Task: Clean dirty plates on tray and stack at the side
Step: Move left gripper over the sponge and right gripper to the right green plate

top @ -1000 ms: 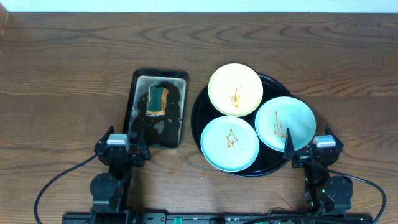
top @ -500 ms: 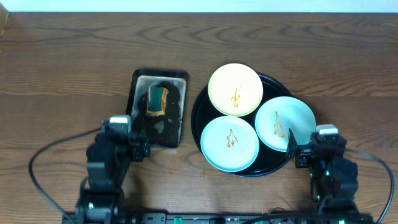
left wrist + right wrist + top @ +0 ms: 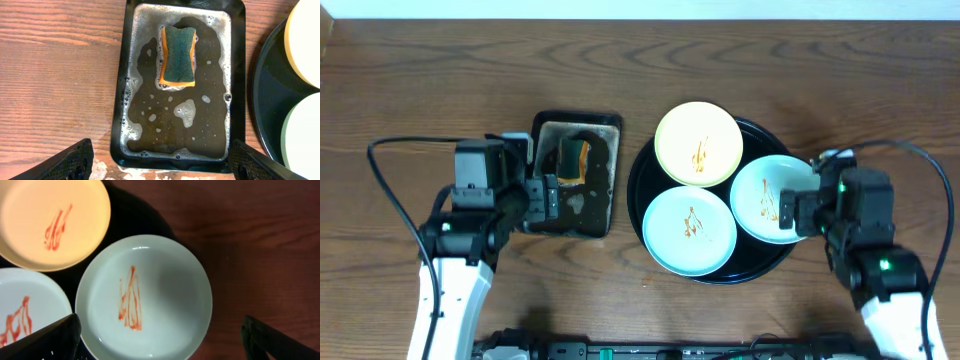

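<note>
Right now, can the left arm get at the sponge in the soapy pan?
Probably yes. The left pincer hangs open over the near end of the pan, and the sponge lies bare in the suds with nothing over it.

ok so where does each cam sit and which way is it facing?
Overhead: fixed above the table, facing straight down; sees the tray, the pan and both arms.
Left wrist: on the left gripper, facing down at the pan and sponge; own fingertips in the bottom corners.
Right wrist: on the right gripper, facing down at the right mint plate; own fingertips in the bottom corners.
Shared: overhead and left wrist both show pan and sponge; overhead and right wrist both show that plate.
</note>
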`<state>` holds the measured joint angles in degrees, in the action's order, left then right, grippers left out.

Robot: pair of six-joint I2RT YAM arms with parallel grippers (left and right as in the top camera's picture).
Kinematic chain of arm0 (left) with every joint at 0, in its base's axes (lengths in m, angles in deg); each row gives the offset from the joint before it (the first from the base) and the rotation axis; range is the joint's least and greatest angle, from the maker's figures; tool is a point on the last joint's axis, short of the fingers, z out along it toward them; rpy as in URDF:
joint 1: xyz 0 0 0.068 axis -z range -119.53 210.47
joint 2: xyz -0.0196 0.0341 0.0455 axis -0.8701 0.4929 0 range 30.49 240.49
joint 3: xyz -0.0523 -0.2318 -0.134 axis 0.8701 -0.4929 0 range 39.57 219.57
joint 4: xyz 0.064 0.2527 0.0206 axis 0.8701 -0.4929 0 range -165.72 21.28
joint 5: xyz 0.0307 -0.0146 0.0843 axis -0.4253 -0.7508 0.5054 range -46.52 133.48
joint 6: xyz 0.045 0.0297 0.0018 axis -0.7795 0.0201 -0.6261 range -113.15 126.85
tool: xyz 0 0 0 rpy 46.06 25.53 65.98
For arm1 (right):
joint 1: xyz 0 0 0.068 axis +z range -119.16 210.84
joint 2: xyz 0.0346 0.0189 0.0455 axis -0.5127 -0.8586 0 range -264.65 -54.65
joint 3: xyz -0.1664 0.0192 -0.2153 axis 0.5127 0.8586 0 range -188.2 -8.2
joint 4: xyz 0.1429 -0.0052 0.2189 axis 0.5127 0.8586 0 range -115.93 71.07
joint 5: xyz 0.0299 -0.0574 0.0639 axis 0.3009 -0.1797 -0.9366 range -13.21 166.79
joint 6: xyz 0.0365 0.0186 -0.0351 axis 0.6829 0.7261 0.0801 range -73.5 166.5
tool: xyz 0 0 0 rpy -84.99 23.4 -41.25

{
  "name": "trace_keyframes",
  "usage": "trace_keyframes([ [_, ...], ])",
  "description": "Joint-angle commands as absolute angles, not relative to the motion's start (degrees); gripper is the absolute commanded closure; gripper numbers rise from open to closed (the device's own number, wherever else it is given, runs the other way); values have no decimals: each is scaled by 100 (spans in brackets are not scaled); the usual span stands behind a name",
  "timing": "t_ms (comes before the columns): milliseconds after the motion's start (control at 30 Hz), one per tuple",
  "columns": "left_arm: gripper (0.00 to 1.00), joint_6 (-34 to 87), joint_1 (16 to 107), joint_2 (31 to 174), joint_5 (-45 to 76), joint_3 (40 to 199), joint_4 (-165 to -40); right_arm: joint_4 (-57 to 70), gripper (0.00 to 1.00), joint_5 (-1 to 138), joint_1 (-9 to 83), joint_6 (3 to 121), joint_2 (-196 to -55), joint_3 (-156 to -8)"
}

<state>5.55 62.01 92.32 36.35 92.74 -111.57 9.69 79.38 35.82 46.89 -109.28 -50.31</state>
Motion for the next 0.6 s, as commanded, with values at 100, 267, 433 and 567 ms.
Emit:
trace_keyframes([
  [100,13,605,6177,9337,3621,9392,-11238,1010,1,7475,3684,4575,-11254,-5313],
  [267,13,605,6177,9334,3619,9392,-11100,1006,1,7477,3682,4579,-11251,-5313],
  [433,13,970,6179,9339,3560,9392,-10573,886,1,7477,3682,4693,-11251,-5313],
  [567,13,981,6179,9511,3361,9392,-10022,851,1,7481,3682,4717,-11254,-5313],
])
